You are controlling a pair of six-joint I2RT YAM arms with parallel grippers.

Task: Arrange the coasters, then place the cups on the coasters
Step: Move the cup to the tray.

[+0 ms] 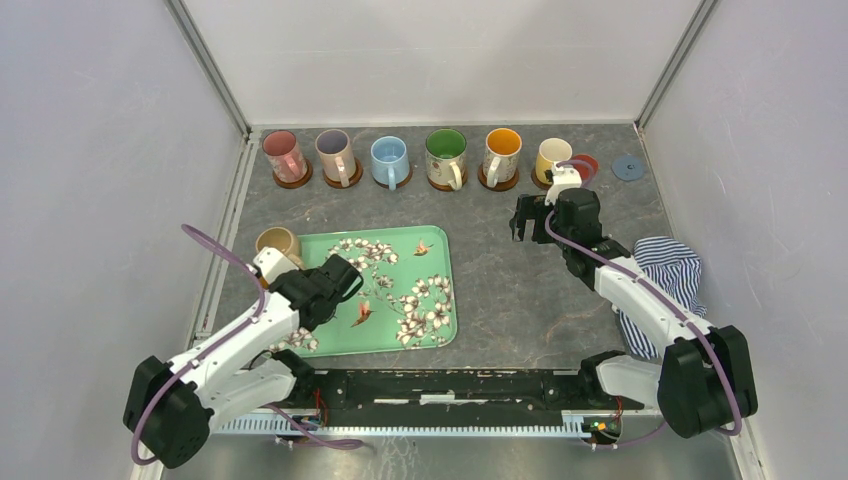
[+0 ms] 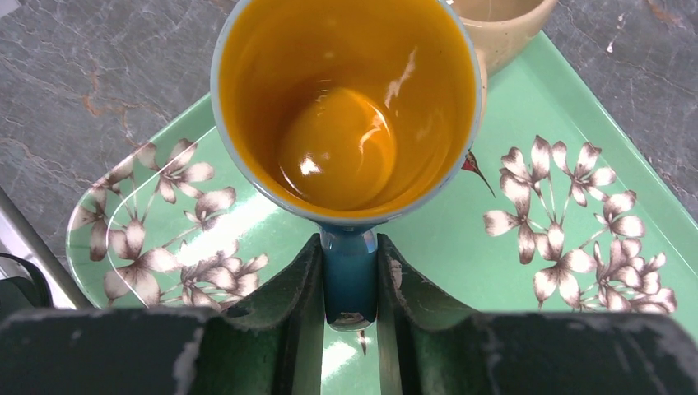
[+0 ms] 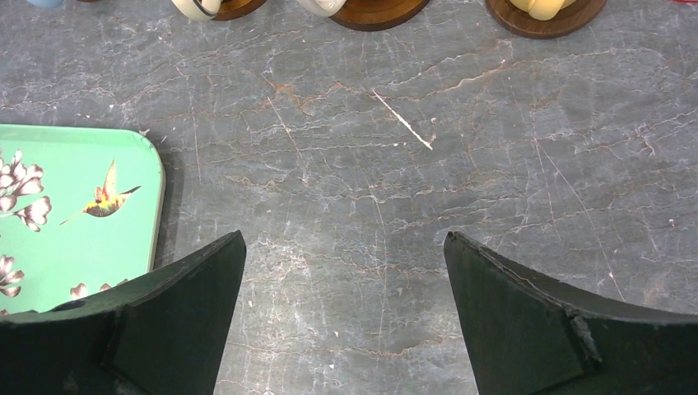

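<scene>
Wrist view alone shows left fingers (image 2: 284,288) pinching cup handle (image 2: 349,276); right fingers (image 3: 177,304) spread.

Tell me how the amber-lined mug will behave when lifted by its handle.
Its glaze looks glossy, so the handle may slip or swivel in the left tool. Gripped at the handle only, the mug will probably sag bowl-side. It seems rigid ceramic, and could chip against the tan cup beside it.

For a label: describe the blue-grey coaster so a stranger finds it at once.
Find the row of ceramic mugs along the back wall. Beyond its right end lies a red disc, then the flat round blue-grey coaster: rightmost, bare.
</scene>
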